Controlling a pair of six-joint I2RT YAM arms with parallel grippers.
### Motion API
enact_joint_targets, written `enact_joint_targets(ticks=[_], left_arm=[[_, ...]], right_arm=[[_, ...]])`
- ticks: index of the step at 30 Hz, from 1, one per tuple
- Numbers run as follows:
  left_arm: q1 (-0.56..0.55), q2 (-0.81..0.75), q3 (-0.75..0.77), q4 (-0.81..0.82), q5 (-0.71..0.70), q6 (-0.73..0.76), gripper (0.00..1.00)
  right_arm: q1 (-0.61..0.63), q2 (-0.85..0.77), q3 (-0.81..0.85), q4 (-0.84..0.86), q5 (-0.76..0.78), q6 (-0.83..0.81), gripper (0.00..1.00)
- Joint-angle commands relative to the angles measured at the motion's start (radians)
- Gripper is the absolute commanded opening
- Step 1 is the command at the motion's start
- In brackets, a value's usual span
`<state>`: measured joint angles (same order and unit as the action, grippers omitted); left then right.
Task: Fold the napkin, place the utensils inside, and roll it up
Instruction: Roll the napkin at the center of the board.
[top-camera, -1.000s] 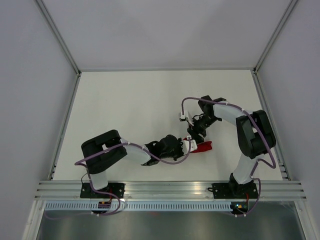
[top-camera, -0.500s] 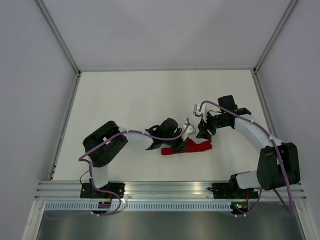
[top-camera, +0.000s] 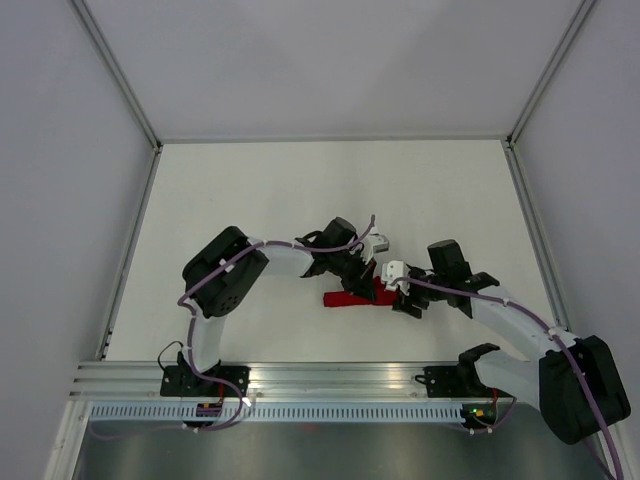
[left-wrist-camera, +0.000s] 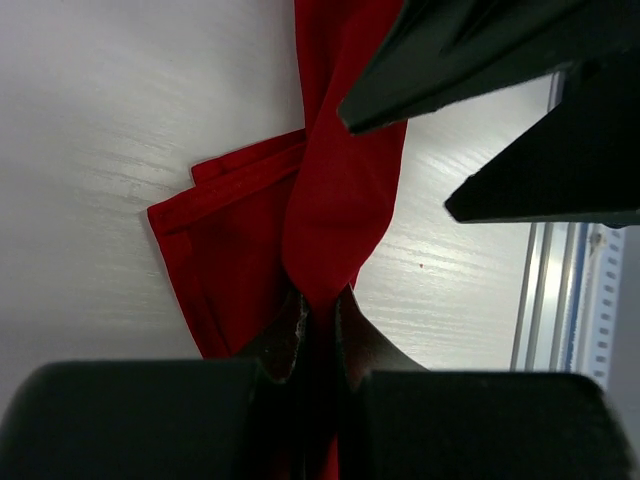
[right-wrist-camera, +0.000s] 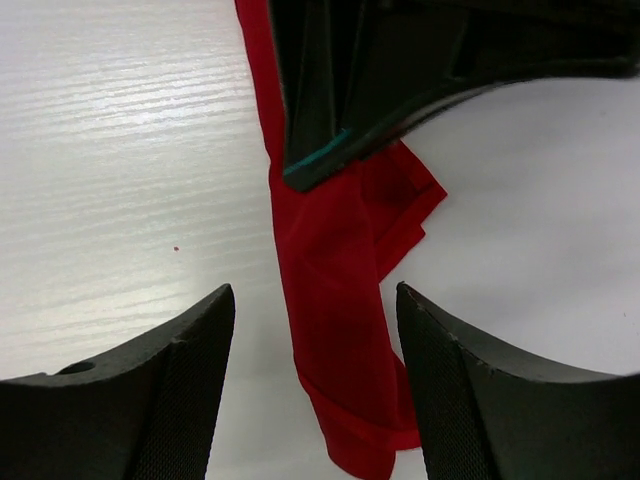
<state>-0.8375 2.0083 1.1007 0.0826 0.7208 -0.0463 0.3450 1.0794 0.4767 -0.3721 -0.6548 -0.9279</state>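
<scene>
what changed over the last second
The right gripper swung from behind the napkin toward the near edge and now straddles its right end, open. The left gripper shifted slightly back and pinches the cloth. The napkin stayed roughly in place.

White tabletop (top-camera: 250, 190), matte, with a fine wood-like grain in both wrist views. Aluminium rail (top-camera: 340, 375) along the near edge, two or three parallel slots. Just nearer than that, a slotted white strip (top-camera: 340, 410), then a glossy grey panel (top-camera: 330, 450). Thin metal side rails on the left (top-camera: 130, 250) and right (top-camera: 540, 250), and a far rail (top-camera: 335, 139). Plain grey enclosure walls (top-camera: 330, 60); slanted frame posts at the far corners (top-camera: 115, 70) (top-camera: 550, 70). Tiny dark speck (left-wrist-camera: 421, 265) on the tabletop in the left wrist view, and a reddish speck (right-wrist-camera: 176, 248) in the right wrist view.
</scene>
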Motion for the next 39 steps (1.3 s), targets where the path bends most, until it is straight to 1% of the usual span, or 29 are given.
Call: enact_joint_targets(ticks=[1, 3, 7, 10, 13, 14, 16, 20, 23, 24, 28, 29, 31, 32, 33, 35, 36, 39], left_arm=[[0.014, 0.102, -0.019, -0.216, 0.020, -0.038, 0.02], [0.024, 0.115, -0.004, -0.227, 0.043, -0.049, 0.02], [0.032, 0.150, 0.025, -0.256, 0.084, -0.059, 0.02], [0.038, 0.162, 0.042, -0.276, 0.100, -0.064, 0.02], [0.051, 0.164, 0.051, -0.279, 0.121, -0.073, 0.07], [0.052, 0.159, 0.053, -0.279, 0.127, -0.079, 0.11], [0.057, 0.155, 0.054, -0.279, 0.135, -0.087, 0.15], [0.064, 0.127, 0.054, -0.265, 0.124, -0.112, 0.30], [0.069, 0.092, 0.050, -0.241, 0.112, -0.124, 0.34], [0.069, 0.069, 0.048, -0.235, 0.109, -0.124, 0.35], [0.071, 0.002, 0.031, -0.190, 0.054, -0.127, 0.35], [0.074, -0.014, 0.013, -0.178, 0.016, -0.129, 0.35], [0.077, -0.077, -0.018, -0.109, -0.027, -0.136, 0.36], [0.080, -0.098, -0.060, -0.089, -0.075, -0.145, 0.36], [0.080, -0.123, -0.083, -0.005, -0.096, -0.145, 0.38], [0.080, -0.193, -0.156, 0.063, -0.165, -0.145, 0.41], [0.083, -0.215, -0.182, 0.133, -0.182, -0.145, 0.42], [0.081, -0.295, -0.275, 0.230, -0.257, -0.145, 0.43]], right_arm=[[0.066, -0.009, -0.042, 0.151, 0.093, -0.014, 0.72], [0.112, -0.012, -0.071, 0.186, 0.125, -0.014, 0.72], [0.164, 0.002, -0.113, 0.254, 0.210, -0.023, 0.72], [0.181, 0.016, -0.119, 0.251, 0.218, -0.031, 0.71], [0.193, 0.048, -0.115, 0.239, 0.225, -0.040, 0.69], [0.193, 0.059, -0.110, 0.237, 0.227, -0.046, 0.65], [0.193, 0.089, -0.101, 0.216, 0.224, -0.054, 0.61], [0.193, 0.120, -0.079, 0.164, 0.208, -0.069, 0.34], [0.193, 0.135, -0.046, 0.089, 0.182, -0.078, 0.25], [0.193, 0.146, -0.036, 0.073, 0.179, -0.080, 0.24], [0.192, 0.191, 0.034, -0.023, 0.150, -0.088, 0.17], [0.190, 0.200, 0.058, -0.059, 0.143, -0.089, 0.14], [0.177, 0.226, 0.083, -0.096, 0.126, -0.104, 0.13], [0.170, 0.235, 0.108, -0.132, 0.107, -0.109, 0.13], [0.158, 0.255, 0.120, -0.146, 0.100, -0.114, 0.13], [0.143, 0.293, 0.157, -0.195, 0.080, -0.132, 0.13], [0.137, 0.306, 0.168, -0.211, 0.070, -0.138, 0.13], [0.105, 0.367, 0.224, -0.275, 0.043, -0.170, 0.12]])
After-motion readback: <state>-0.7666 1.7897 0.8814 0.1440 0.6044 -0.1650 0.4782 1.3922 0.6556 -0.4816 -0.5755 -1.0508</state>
